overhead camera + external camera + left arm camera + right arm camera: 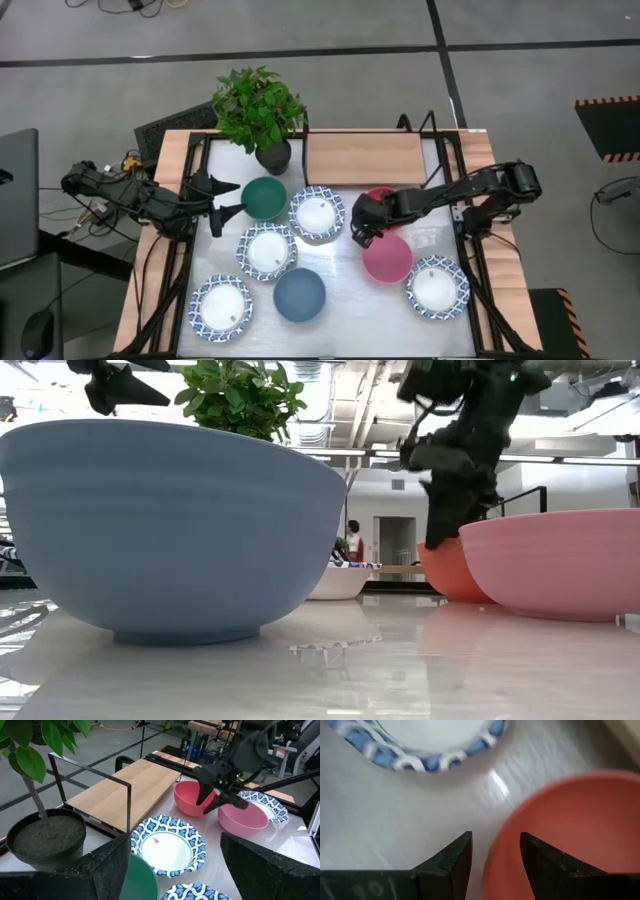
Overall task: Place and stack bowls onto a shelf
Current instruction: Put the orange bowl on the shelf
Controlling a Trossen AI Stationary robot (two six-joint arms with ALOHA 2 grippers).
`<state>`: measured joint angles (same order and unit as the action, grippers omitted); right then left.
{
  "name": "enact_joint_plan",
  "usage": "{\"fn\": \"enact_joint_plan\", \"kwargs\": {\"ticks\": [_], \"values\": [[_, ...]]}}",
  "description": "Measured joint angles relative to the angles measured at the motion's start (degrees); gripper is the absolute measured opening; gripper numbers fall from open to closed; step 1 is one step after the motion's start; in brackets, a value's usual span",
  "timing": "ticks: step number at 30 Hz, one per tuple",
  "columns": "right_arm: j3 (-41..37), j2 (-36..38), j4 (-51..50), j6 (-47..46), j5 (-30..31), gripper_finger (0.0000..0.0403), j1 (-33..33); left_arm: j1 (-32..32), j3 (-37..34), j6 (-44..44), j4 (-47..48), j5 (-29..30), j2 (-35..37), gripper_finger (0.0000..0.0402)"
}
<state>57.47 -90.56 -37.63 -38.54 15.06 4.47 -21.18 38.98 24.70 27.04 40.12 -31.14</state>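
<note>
The right gripper [362, 222] reaches down at the rim of a red bowl [192, 797] that sits on the counter [340, 290] just in front of the shelf [365, 157]; its fingers stand slightly apart, straddling that rim with one finger [451, 857] outside and the other inside, not closed on it. A pink bowl [388, 258] rests just beside it, nearer the front edge. The left gripper [225, 198] waits with fingers spread beside the dark green bowl [264, 197], near the plant pot [273, 156]. Four white bowls with blue rims [317, 212] and a slate blue bowl [299, 294] lie scattered across the counter, and the wooden shelf board carries no bowl.
</note>
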Motion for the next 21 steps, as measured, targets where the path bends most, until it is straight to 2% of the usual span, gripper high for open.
{"fn": "enact_joint_plan", "kwargs": {"ticks": [4,7,9,13,21], "values": [[0.0,-2.7,-0.4,0.0,0.1,0.019,0.0,0.0,0.0,0.5,0.7,0.1,0.0,0.0293],[0.8,-4.1,-1.5,-0.4,0.1,0.0167,0.0,0.0,0.0,0.6,0.6,0.1,0.0,0.0293],[1.5,-4.0,-2.0,-0.5,0.1,0.0132,0.0,0.0,0.0,0.6,0.7,0.2,0.0,0.0293],[2.7,-3.3,-4.5,-2.1,0.5,0.003,-0.1,0.0,0.0,0.6,0.7,0.9,0.0,0.0293],[11.4,-3.1,-15.7,-0.1,-0.2,0.0025,0.0,0.0,0.0,0.6,1.1,1.2,0.0,0.0293]]}}
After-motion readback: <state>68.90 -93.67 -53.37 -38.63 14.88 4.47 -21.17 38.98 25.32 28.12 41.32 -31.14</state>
